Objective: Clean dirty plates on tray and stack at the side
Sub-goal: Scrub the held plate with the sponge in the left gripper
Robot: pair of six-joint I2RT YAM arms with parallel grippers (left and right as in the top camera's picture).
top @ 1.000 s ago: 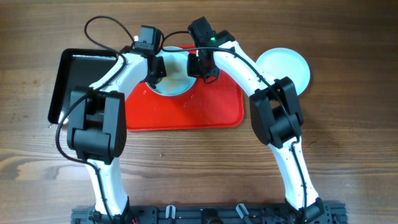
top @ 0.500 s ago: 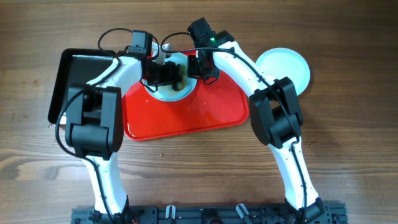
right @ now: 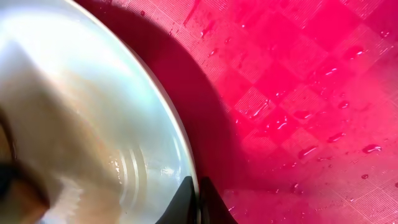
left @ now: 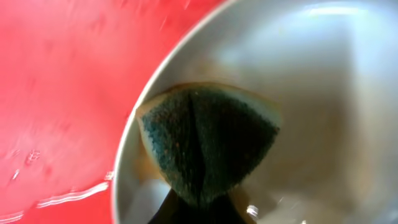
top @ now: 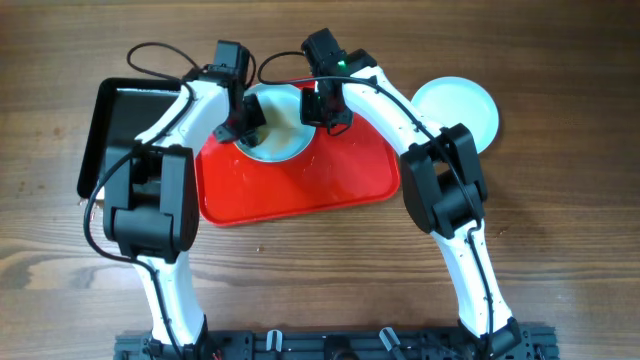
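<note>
A white plate (top: 278,125) sits at the back of the red tray (top: 300,180). My left gripper (top: 246,118) is shut on a dark green sponge (left: 208,140), folded and pressed on the plate's inside (left: 323,93) near its left rim. My right gripper (top: 322,108) is shut on the plate's right rim (right: 186,168), one finger on each side. The plate's inside (right: 81,118) is wet with a brownish smear. A clean white plate (top: 457,110) lies on the table right of the tray. The third plate is not seen.
A black glossy tray (top: 125,125) lies left of the red tray, partly under my left arm. The red tray's floor (right: 311,93) is wet with droplets. Bare wooden table lies in front of the tray.
My left gripper with the sponge has swept across the plate and back towards its left side. The red tray has shifted and turned slightly. The right gripper has kept its hold.
</note>
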